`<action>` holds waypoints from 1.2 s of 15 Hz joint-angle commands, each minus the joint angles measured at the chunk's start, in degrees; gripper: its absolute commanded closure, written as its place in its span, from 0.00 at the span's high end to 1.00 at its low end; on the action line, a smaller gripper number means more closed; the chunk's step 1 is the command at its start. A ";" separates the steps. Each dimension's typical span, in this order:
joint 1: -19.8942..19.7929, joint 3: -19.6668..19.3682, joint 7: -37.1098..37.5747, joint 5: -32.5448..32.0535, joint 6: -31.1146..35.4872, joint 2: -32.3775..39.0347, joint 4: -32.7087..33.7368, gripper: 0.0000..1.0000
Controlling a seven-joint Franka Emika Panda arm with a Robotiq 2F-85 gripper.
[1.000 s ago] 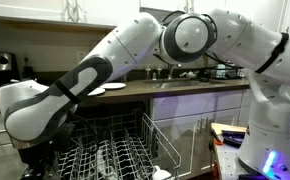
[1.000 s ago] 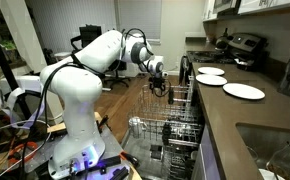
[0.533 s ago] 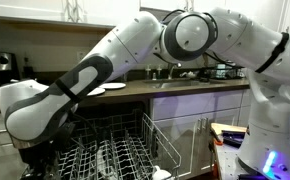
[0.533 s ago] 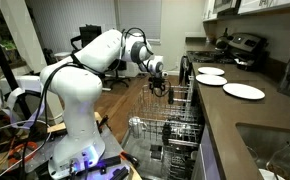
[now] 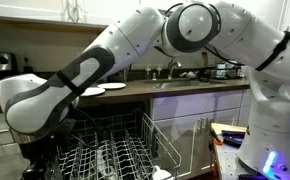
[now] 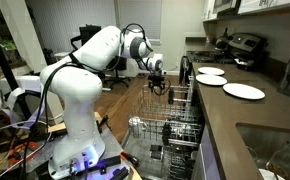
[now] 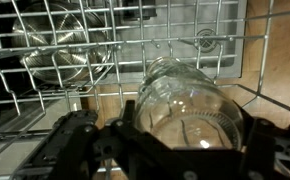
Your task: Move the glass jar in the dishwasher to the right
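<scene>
Kitchen with a dark surface (image 6: pixel 275 115) carrying white plates (image 6: pixel 243 91). White arm (image 6: pixel 90 55) reaches over the open dishwasher (image 6: pixel 170 125), whose grey wire rack is out. Gripper (image 6: pixel 157 86) hangs just above the rack's far end. Wrist view: jaws clamped on the glass jar (image 7: pixel 190 95), one on each side, rack wires behind it. Metal bowl (image 7: pixel 60 50) sits below the rack, apart from the jar, upper left.
</scene>
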 commanded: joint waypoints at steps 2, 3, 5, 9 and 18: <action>0.21 -0.27 0.65 -0.36 0.22 -4.95 -5.56 0.61; 0.22 -0.29 0.66 -0.37 0.25 -5.30 -5.98 0.61; 0.22 -0.29 0.59 -0.39 0.25 -5.88 -6.72 0.61; -0.86 1.24 1.27 -1.81 -0.08 -6.63 -7.71 0.61; -1.41 1.23 1.44 -2.36 -0.82 -10.09 -10.80 0.61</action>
